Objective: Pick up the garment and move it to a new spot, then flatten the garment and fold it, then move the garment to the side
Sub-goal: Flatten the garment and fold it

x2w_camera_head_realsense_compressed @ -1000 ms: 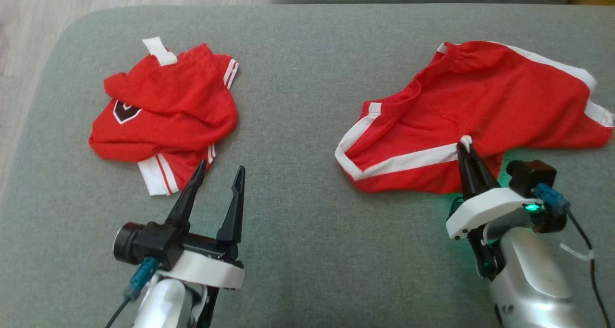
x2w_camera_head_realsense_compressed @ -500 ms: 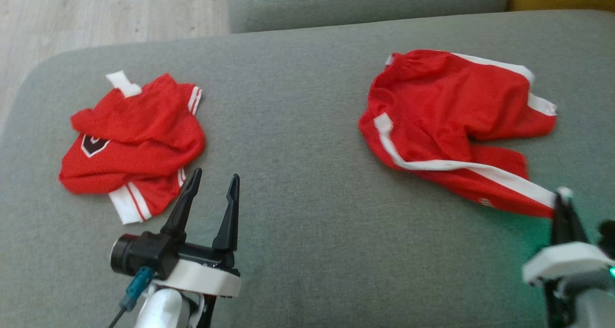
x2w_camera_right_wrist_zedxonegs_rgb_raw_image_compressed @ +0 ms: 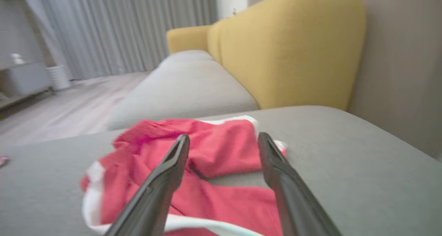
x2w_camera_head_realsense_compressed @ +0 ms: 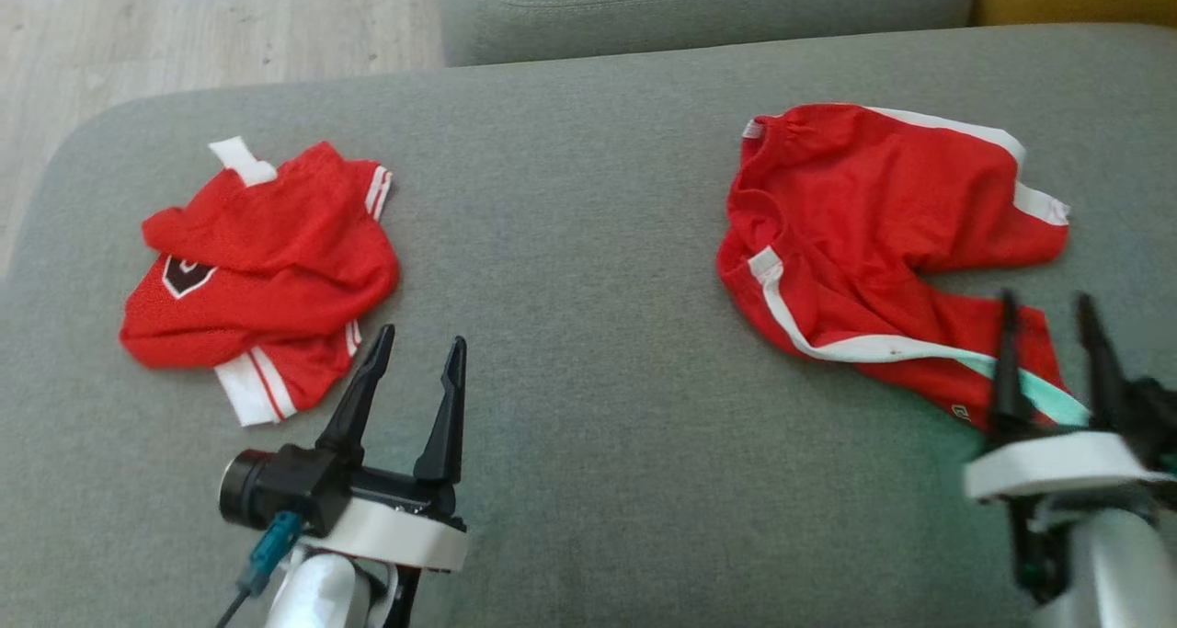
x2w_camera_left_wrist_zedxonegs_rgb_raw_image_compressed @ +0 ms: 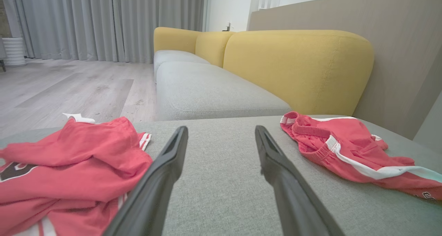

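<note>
1. Head view: right fingers (x2w_camera_head_realsense_compressed: 1009, 361) spread wide, gripping nothing, poised at near leg of red shorts (x2w_camera_head_realsense_compressed: 874, 214); contact unclear.
2. Left fingers (x2w_camera_head_realsense_compressed: 359, 389) likewise apart, empty, just beside crumpled red jersey (x2w_camera_head_realsense_compressed: 267, 251).
3. Shorts lie rumpled at right of grey sofa seat (x2w_camera_head_realsense_compressed: 570, 242); bare middle between garments; yellow backrest (x2w_camera_left_wrist_zedxonegs_rgb_raw_image_compressed: 297, 66) beyond.

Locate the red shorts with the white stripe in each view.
Head view: shorts at right, near leg by the open right gripper.
Left wrist view: shorts at mid right.
Right wrist view: shorts at centre, lower half.
Shared landmark: yellow sofa back, behind the shorts.
</note>
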